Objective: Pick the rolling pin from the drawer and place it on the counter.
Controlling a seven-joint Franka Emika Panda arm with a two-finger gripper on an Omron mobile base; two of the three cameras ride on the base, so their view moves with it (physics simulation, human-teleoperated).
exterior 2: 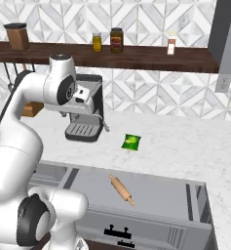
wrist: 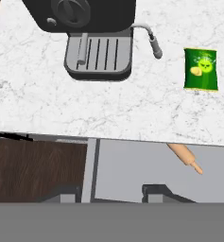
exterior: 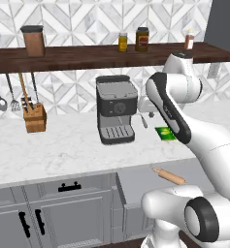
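The gripper [wrist: 111, 194] hangs above the counter's near edge with its jaws open and nothing between them, its two dark finger tips over the open drawer [wrist: 146, 172]. The rolling pin [wrist: 184, 157] lies on the drawer's grey floor, below and to the right of the gripper, well apart from it. On the counter [wrist: 38, 113] beyond stand a coffee machine [wrist: 92, 28] and a green packet [wrist: 201, 69].

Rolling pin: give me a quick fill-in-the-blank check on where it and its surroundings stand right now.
The rolling pin lies inside the open ____.
The green packet lies on the ____.
Behind the packet, to its left, stands a black coffee ____.
The gripper holds ____.

Missing words: drawer; counter; machine; nothing
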